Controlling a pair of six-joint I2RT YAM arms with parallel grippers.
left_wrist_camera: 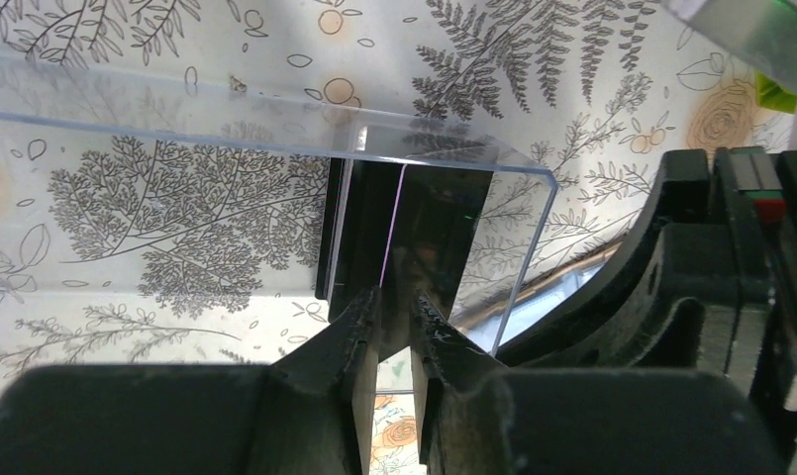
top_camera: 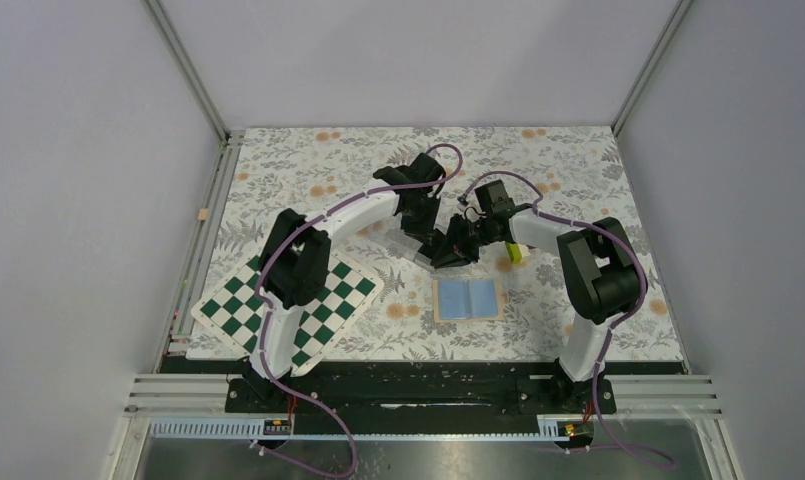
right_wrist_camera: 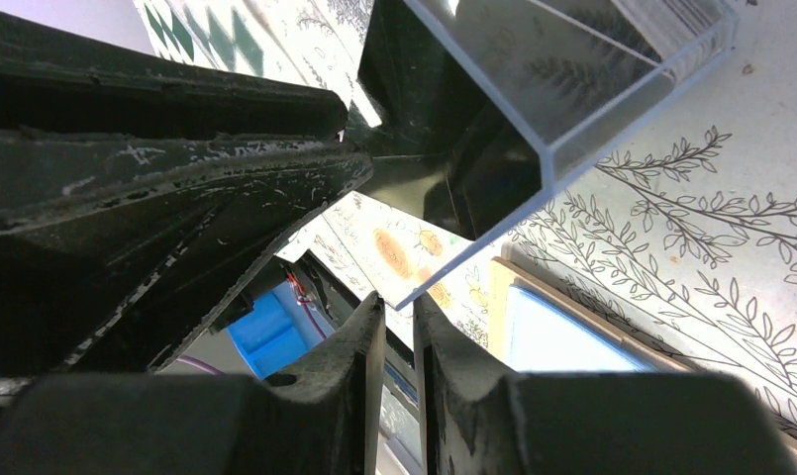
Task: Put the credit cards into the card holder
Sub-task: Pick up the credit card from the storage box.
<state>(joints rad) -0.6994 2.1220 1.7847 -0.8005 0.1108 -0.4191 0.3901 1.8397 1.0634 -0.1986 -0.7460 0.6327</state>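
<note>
1. The left gripper [left_wrist_camera: 396, 297] has its fingers a narrow slit apart at the near edge of the dark cards [left_wrist_camera: 424, 228]. Whether they pinch a card is hard to make out.
2. The right gripper [right_wrist_camera: 399, 302] has its fingers narrow, closed on the lower corner of the clear box [right_wrist_camera: 572, 89] wall.
3. In the top view both grippers meet at frame centre and partly hide the box and cards.
4. The cards sit as a dark stack inside the box, straight ahead of the left fingertips. Reflections blur them, so they cannot be counted.
5. Counted: two grippers, one box, one wallet, one board, one block.
6. The wallet [top_camera: 468, 298] lies open with its blue lining up on the floral table [top_camera: 578, 170]. It sits just below the grippers in the top view, apart from them.
7. The yellow-green block [top_camera: 516, 252] lies right of the grippers, partly hidden by the right arm.
8. The chequered board [top_camera: 228, 310] lies at lower left, partly covered by the left arm.
</note>
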